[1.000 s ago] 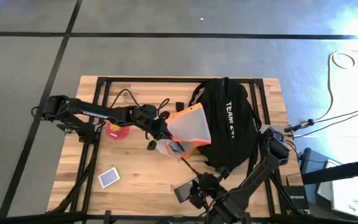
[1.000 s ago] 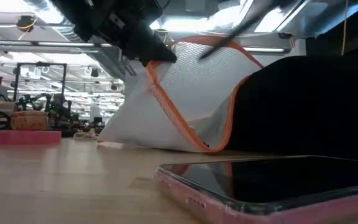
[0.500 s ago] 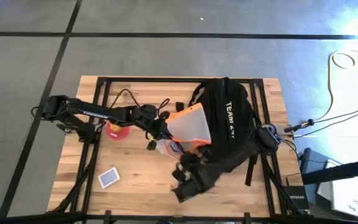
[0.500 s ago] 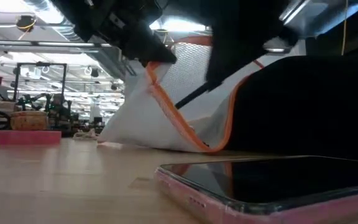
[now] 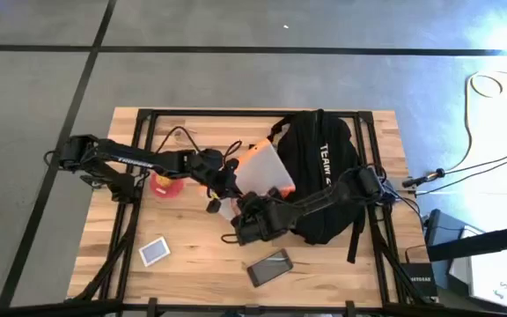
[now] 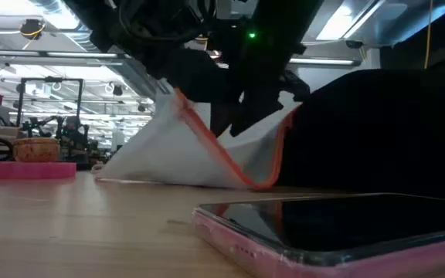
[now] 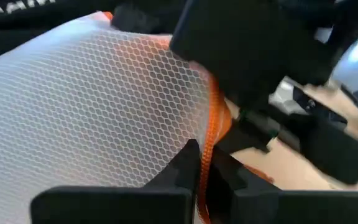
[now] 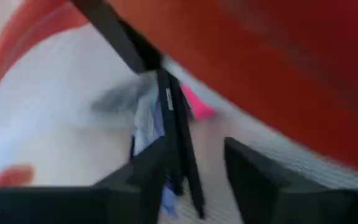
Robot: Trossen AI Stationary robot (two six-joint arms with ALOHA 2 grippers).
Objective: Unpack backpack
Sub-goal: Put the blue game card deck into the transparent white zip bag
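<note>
The black backpack (image 5: 326, 167) lies at the table's right, lettering up. Against its left side lies a white mesh pouch (image 5: 259, 173) with orange trim, partly on the table (image 5: 192, 264). My left gripper (image 5: 224, 187) is shut on the pouch's trim. My right gripper (image 5: 246, 224) reaches across from the right and stands open at the pouch's near end. In the right wrist view its fingers (image 8: 148, 177) flank dark, blue and pink items (image 8: 176, 124) inside the mesh. My left gripper pinches the pouch's orange trimmed edge (image 7: 212, 121) between its two fingers, coming level from the table's left. The pouch's held edge is raised, and its lower side (image 6: 161, 174) rests on the table. My right gripper: whether its fingers touch the mesh or the items, I cannot tell.
A phone in a pink case (image 5: 269, 267) lies near the front edge, close in the low view (image 6: 338, 228). A small blue-and-white card (image 5: 154, 252) lies front left. A red object (image 5: 166, 184) and black cables (image 5: 183, 139) sit by the left arm.
My right arm has swung from the table's near edge toward the pouch, and its gripper now stands at the pouch's near end. The pouch's raised edge has sunk lower and its body has spread flatter toward the table's left.
</note>
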